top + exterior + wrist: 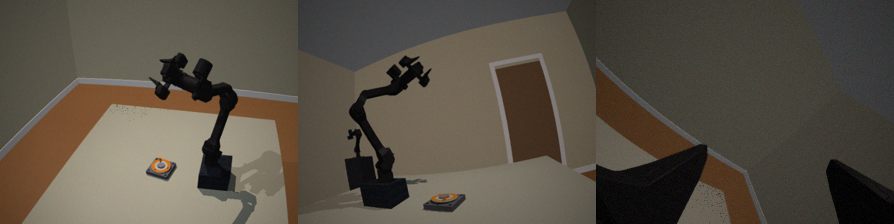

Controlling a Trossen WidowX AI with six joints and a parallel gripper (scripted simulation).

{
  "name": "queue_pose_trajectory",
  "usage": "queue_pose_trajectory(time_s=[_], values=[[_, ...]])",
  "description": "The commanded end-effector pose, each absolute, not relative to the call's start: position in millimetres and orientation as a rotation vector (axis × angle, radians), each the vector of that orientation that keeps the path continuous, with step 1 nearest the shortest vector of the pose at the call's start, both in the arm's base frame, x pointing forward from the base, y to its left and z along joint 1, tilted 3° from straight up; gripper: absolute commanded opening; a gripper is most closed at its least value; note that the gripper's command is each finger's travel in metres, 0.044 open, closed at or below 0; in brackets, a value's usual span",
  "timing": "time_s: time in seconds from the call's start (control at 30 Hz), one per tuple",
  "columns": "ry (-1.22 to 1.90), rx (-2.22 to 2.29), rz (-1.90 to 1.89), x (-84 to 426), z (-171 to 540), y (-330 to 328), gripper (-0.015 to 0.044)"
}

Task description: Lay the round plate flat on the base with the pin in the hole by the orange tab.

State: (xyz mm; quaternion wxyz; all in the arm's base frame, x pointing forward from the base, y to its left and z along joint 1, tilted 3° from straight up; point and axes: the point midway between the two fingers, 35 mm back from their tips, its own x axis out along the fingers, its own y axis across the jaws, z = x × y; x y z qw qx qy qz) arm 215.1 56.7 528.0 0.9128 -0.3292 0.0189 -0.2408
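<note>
The round plate (168, 166) (435, 198), an orange ring with a pale ring inside, sits around the grey post (161, 165) on the square dark grey base (156, 174) (438, 208). Its small orange tab (160, 159) is on the far side in the top view and on the near side in the exterior view. The pin and the tab's hole are too small to tell apart, as is the exact tilt. My gripper (155, 69) (425, 63) (770, 160) is open and empty, high above the base and away from the plate. The wrist view does not show the plate.
The arm's dark mounting block (213, 176) (384, 195) stands beside the base on the pale table top (107, 182). The exterior view shows another small arm (357, 140) on a dark block further back, and a brown door (529, 111) in the wall.
</note>
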Motion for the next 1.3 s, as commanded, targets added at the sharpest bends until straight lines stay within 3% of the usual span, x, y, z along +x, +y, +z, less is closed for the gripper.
queue_pose_trajectory(time_s=[0.0, 0.3, 0.47, 0.67, 0.83, 1.03, 1.27], values=[[0.035, -0.701, -0.494, 216.4, 527.7, 57.8, 0.0374], [0.056, -1.026, -0.386, 320.0, 461.0, 97.0, 0.0138], [0.259, -1.075, -0.22, 388.3, 367.8, 82.3, 0.0006], [0.564, -0.97, -0.068, 419.4, 261.5, 39.5, 0.0], [0.807, -0.808, 0.003, 415.4, 189.1, 3.7, 0.0], [1.278, -0.316, 0.035, 358.2, 75.1, -52.1, 0.0], [1.526, 0.068, -0.012, 307.4, 31.7, -67.5, 0.0]])
